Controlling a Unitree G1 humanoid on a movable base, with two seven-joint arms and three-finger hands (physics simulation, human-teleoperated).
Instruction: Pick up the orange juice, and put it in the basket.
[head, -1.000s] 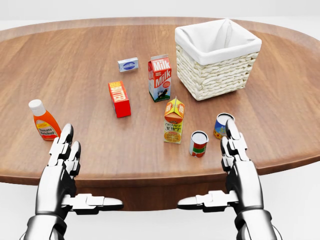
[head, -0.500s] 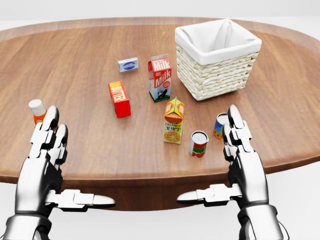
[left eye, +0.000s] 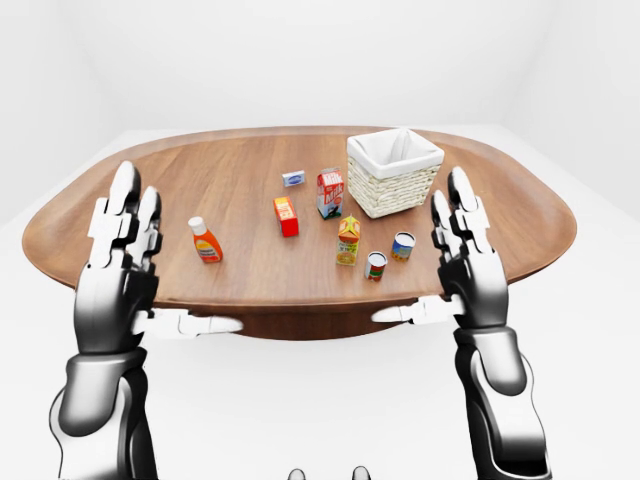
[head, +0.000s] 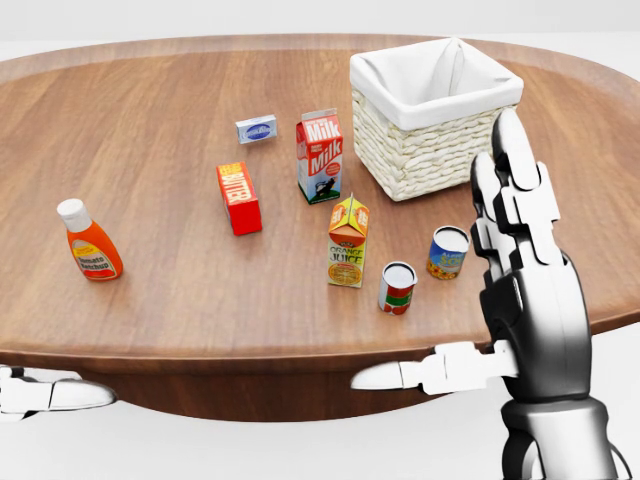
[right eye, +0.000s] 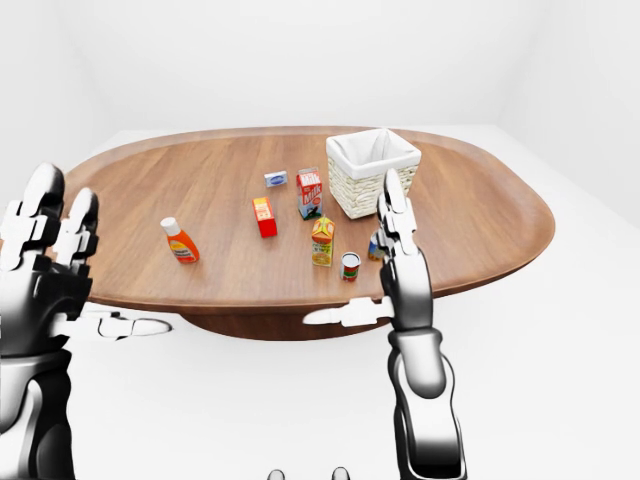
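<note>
Both raised since earlier, left robot hand (left eye: 125, 262) spread, eye-views only, right robot hand (head: 520, 250) spread, empty

Both hands, left hand (left eye: 120, 262) and right hand (left eye: 463, 262), are raised with fingers spread at the table's (left eye: 200, 165) near edge. The orange juice (left eye: 348, 241) stands between basket (left eye: 394, 172) and that edge.

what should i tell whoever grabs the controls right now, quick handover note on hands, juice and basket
Left hand: open, empty, raised at the left of the left-eye view.
Right hand: open, empty, raised just right of the two cans.
Orange juice: upright on the table, untouched, below the milk carton in the head view.
Basket: at upper right in that view; white lining shows, nothing seen inside.
Done: nothing yet.
Left: grasp the juice, probably with the right hand, lift it, drop it in the basket.
</note>
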